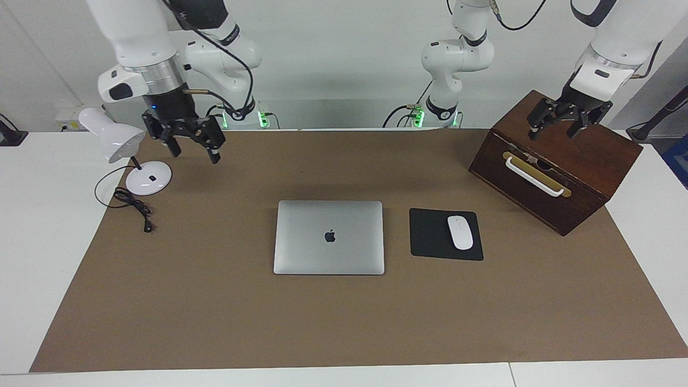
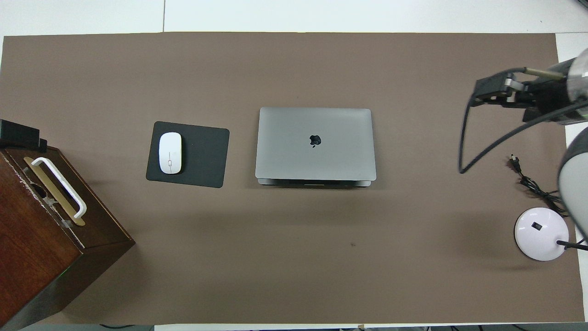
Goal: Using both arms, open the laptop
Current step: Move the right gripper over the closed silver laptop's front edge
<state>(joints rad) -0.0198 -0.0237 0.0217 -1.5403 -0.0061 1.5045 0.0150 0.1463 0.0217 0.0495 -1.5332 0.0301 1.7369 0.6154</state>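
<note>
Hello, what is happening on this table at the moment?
Two robot arms are about to open the laptop, which lies closed and untouched in the middle of the brown mat. The right gripper hangs open over the mat near the lamp. The left gripper waits open over the wooden box. Neither holds anything.
</note>
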